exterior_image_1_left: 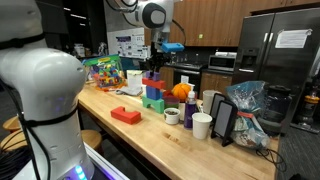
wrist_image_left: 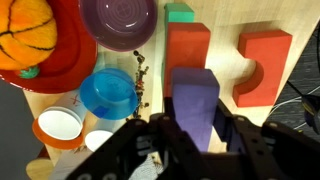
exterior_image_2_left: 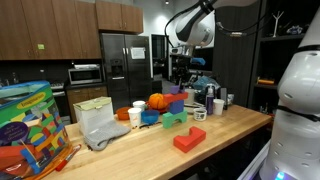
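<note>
My gripper (wrist_image_left: 195,138) is shut on a purple block (wrist_image_left: 195,98), with a finger on each side of it. The purple block sits over a red block (wrist_image_left: 186,48), and a green block (wrist_image_left: 180,12) lies beyond that. A red notched block (wrist_image_left: 262,65) lies beside them on the wooden counter. In both exterior views the gripper (exterior_image_1_left: 152,66) (exterior_image_2_left: 178,74) hangs straight down over the stack of blocks (exterior_image_1_left: 153,94) (exterior_image_2_left: 176,100).
An orange ball (wrist_image_left: 28,35) sits in a red bowl (wrist_image_left: 68,62), next to a purple bowl (wrist_image_left: 118,22), a blue bowl (wrist_image_left: 108,93), an orange bowl and a white cup (wrist_image_left: 58,127). Loose blocks (exterior_image_1_left: 125,115) (exterior_image_2_left: 188,140), cups (exterior_image_1_left: 202,125), a plastic bag (exterior_image_1_left: 246,103) and a colourful box (exterior_image_2_left: 25,125) share the counter.
</note>
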You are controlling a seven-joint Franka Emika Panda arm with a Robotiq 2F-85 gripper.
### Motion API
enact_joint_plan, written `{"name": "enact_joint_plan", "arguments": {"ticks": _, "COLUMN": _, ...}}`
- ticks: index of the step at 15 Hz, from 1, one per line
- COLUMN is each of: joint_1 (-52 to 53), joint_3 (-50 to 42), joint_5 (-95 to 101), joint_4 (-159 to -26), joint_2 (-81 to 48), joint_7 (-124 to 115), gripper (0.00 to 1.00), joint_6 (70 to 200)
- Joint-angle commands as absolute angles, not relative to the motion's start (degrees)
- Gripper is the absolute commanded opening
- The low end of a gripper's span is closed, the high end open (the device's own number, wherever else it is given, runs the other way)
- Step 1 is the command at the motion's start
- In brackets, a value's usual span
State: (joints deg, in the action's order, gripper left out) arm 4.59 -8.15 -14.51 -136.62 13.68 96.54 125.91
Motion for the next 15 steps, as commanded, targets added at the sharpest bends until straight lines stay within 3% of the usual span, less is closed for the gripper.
{"name": "enact_joint_plan", "arguments": {"ticks": 1, "joint_1": 3.9, "joint_3": -7.5, "joint_5": -15.6, "joint_4": -137.4, "joint_2": 14.5, "joint_7": 97.1, "gripper": 0.15, "joint_6": 126.9}}
{"name": "enact_joint_plan", "arguments": {"ticks": 8, "joint_1": 3.9, "joint_3": -7.3, "joint_5": -15.7, "joint_4": -137.7, "joint_2": 14.4, "joint_7": 97.1, "gripper": 0.15, "joint_6": 127.0}}
{"name": "enact_joint_plan", "arguments": {"ticks": 9, "joint_1": 3.9, "joint_3": -7.3, "joint_5": -15.9, "joint_4": -137.8, "joint_2": 14.5, "joint_7": 97.1, "gripper": 0.61, "joint_6": 127.3}}
{"name": "enact_joint_plan", "arguments": {"ticks": 15, "joint_1": 4.0, "joint_3": -7.4, "joint_5": -16.2, "joint_4": -138.0, "joint_2": 14.6, "joint_7": 97.1, "gripper": 0.95, "joint_6": 127.8}}
